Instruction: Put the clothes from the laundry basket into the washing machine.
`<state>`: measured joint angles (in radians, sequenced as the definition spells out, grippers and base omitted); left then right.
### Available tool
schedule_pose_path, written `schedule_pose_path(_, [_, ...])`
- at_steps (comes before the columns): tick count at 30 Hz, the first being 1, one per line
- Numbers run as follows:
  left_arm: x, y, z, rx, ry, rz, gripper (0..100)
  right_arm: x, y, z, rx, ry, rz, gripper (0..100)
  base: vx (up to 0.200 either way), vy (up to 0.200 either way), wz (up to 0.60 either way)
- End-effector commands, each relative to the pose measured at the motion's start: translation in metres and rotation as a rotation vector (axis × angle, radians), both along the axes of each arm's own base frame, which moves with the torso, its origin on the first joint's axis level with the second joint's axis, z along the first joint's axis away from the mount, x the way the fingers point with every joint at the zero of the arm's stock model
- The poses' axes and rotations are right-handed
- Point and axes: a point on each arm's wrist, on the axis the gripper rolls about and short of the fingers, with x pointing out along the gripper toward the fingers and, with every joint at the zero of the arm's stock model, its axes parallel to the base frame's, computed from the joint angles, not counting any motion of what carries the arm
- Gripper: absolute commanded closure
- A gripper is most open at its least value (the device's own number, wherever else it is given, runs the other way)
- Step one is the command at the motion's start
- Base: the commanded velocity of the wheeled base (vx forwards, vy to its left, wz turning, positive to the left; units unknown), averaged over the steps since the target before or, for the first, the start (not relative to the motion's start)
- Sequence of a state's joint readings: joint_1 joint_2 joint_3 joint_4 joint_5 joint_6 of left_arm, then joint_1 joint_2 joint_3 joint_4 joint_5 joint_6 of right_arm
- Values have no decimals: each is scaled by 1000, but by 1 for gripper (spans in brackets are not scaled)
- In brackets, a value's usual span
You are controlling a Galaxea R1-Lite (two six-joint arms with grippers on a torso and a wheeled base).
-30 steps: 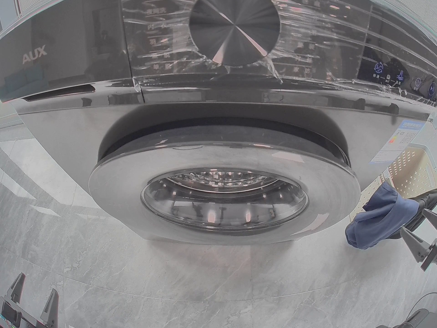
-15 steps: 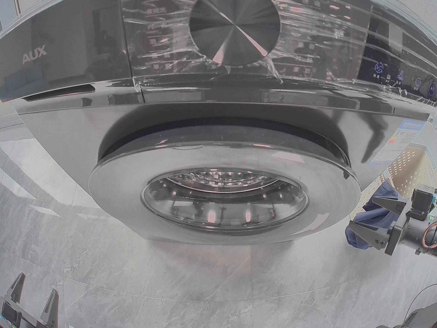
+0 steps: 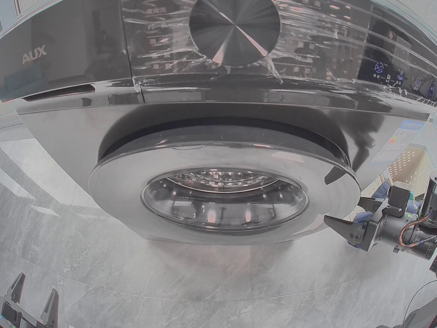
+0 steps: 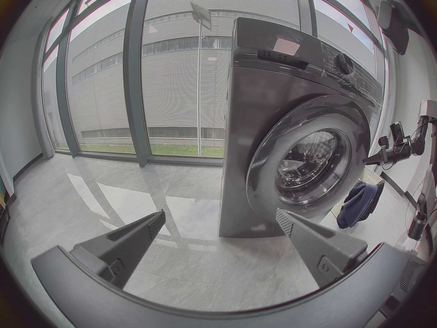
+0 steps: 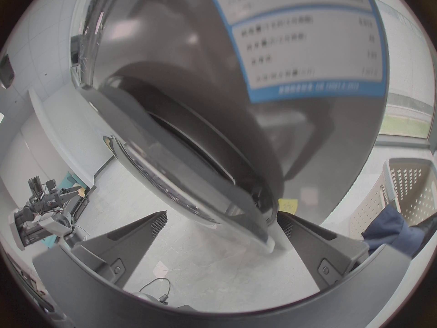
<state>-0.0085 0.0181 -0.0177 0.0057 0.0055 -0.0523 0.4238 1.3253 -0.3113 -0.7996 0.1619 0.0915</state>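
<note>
Your right hand [image 3: 342,208] has swung in from the far right over the last second. It was just beside the blue garment [image 5: 391,233]; now it's up at the right rim of the door [image 3: 223,192] of the washing machine [image 3: 227,115]. The fingers are spread and hold nothing. In the right wrist view the door rim runs down just beside one finger, but you can't tell if it's touching.

The garment hasn't gone anywhere. It's draped over the rim of the laundry basket [image 5: 409,183], on the floor to the right of the machine, partly hidden behind the arm in the head view.

The door is shut and the drum behind the glass looks bare.

Your left hand [image 4: 218,215] sits low on the left, well apart from the machine, fingers spread, holding nothing, same spot as before.

Read: the hand left the clothes to deal with the door first. Nothing is loaded, so the task is at its start. The next move needs a catch on the rim edge and a pull outward; the glossy curved rim looks slippery.
</note>
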Motion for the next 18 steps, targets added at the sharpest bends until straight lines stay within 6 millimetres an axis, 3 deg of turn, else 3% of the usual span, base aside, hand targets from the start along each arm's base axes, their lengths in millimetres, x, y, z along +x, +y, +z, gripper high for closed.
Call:
schedule_pose_path(1, [0,0,-5,-1,0,0,0,-1,9,-9,-12,47,27,0,0,0,0])
schedule_pose_path(7, [0,0,-5,-3,0,1,0,-19,4,-27,-52,91,54,0,0,0,0])
schedule_pose_path(14, [0,0,-5,-3,0,1,0,-20,1,-24,-44,77,46,0,0,0,0])
schedule_pose_path(18, [0,0,-5,-3,-2,1,0,-19,3,-26,-51,88,54,0,-200,0,0])
